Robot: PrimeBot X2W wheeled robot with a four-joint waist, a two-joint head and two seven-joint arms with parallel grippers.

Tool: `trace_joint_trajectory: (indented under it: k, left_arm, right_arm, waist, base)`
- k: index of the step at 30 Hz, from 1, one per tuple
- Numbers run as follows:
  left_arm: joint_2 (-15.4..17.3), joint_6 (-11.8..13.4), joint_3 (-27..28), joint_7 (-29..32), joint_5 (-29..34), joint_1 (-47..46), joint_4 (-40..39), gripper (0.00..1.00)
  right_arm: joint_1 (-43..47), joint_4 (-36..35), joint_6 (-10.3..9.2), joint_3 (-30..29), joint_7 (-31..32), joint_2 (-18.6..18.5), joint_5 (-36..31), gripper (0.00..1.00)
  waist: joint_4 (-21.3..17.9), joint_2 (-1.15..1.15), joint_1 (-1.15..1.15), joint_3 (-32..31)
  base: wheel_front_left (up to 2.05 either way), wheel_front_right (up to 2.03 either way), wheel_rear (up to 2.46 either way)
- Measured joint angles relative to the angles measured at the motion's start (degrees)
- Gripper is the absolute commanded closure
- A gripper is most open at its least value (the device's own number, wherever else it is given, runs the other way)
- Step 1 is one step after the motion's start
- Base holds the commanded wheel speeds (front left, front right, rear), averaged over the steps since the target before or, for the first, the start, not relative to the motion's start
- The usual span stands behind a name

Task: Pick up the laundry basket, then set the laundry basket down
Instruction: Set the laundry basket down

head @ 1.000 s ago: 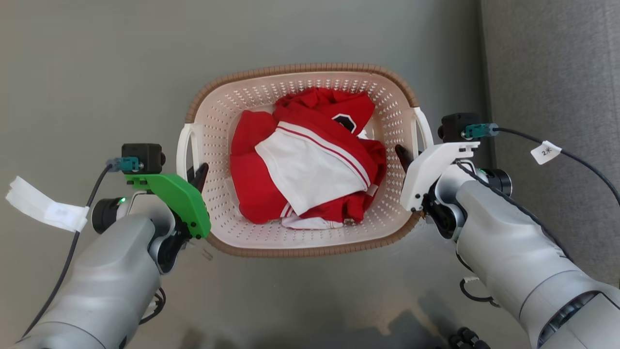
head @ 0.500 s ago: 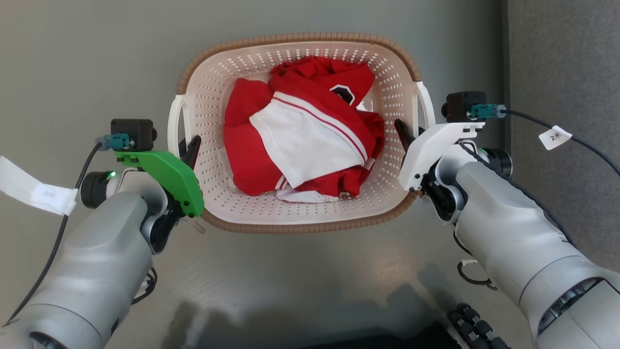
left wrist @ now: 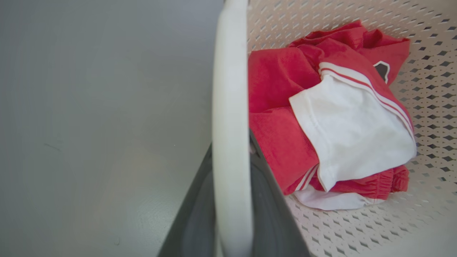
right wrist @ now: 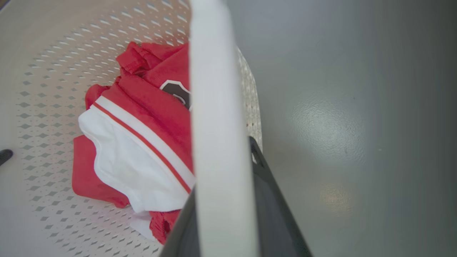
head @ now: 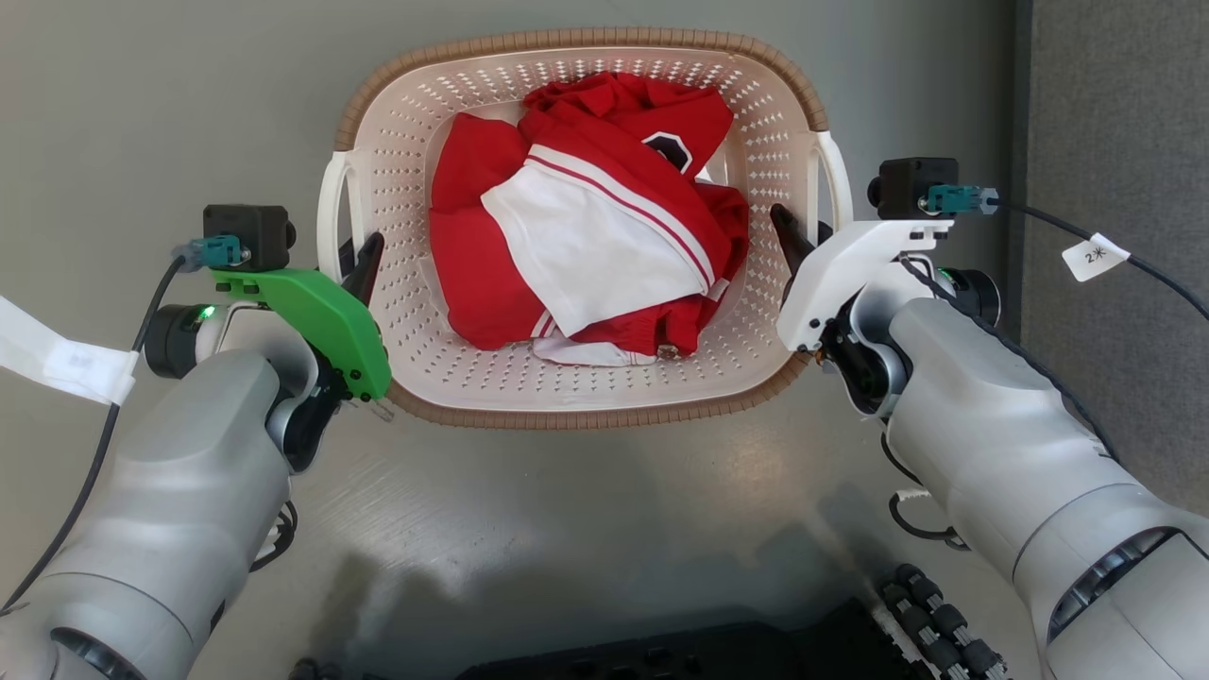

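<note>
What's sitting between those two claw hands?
The laundry basket, with red-and-white clothing inside, spans the stretch between the left gripper and the right gripper in the head view; each gripper clamps one of its white handles.

The head camera looks almost straight down from well above, with the basket (head: 453,368) in the upper middle of its view. The left wrist camera sits very close against the left handle (left wrist: 230,107) and looks along it, with floor (left wrist: 89,107) to one side and the basket's inside to the other. The right wrist camera does the same at the right handle (right wrist: 214,107), equally near and facing across from the opposite side. All three views share the clothes (head: 586,274) and the perforated wall around them.
</note>
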Motion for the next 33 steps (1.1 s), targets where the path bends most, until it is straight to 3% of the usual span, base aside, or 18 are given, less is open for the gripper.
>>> trace_joint_trajectory:
  k: [19, 20, 23, 24, 25, 26, 33]
  left_arm:
    - [-0.79, 0.0, -0.78, -0.62, -0.25, -0.19, 0.75, 1.0]
    - [-0.8, 0.0, -0.81, -0.62, -0.29, -0.2, 0.76, 0.91]
    - [-0.8, 0.0, -0.99, -0.98, -0.31, -0.23, 0.9, 0.77]
    - [-0.67, 0.0, -1.02, -1.04, -0.31, -0.24, 1.08, 0.62]
    - [-0.49, 0.0, -1.05, -1.04, -0.33, -0.25, 1.25, 0.17]
    - [-0.31, 0.0, -1.1, -1.04, -0.4, -0.25, 1.63, 0.0]
    - [-0.13, 0.0, -1.22, -1.04, -0.66, -0.25, 2.22, 0.0]
  right_arm:
    - [-0.52, 1.53, 0.08, 0.87, -0.77, 0.04, 1.57, 1.0]
    - [-0.54, 1.57, 0.08, 0.91, -0.86, 0.05, 1.7, 0.87]
    - [-0.57, 1.68, 0.1, 0.98, -0.91, 0.05, 2.02, 0.66]
    - [-0.62, 1.79, 0.14, 0.97, -0.9, -0.12, 2.27, 0.41]
    - [-0.74, 1.93, 0.14, 0.97, -0.9, -0.32, 2.5, 0.0]
    - [-0.86, 2.02, 0.14, 0.97, -0.9, -0.62, 2.63, 0.0]
    - [-1.4, 2.22, -0.08, 1.21, -0.9, -0.92, 3.53, 0.0]
  waist:
    - [0.47, 0.0, 0.0, 1.72]
    - [0.48, 0.0, 0.0, 1.74]
    - [0.51, 0.0, 0.0, 1.78]
    - [0.51, 0.0, 0.0, 1.78]
    - [0.52, 0.0, 0.0, 1.77]
    - [0.54, 0.0, 0.0, 1.76]
    - [0.62, 0.0, -0.01, 1.52]
  base:
    - [0.0, 0.0, 0.0]
    - [0.0, 0.0, 0.0]
    - [0.0, 0.0, 0.0]
    - [0.0, 0.0, 0.0]
    - [0.0, 0.0, 0.0]
    - [0.0, 0.0, 0.0]
    - [0.0, 0.0, 0.0]
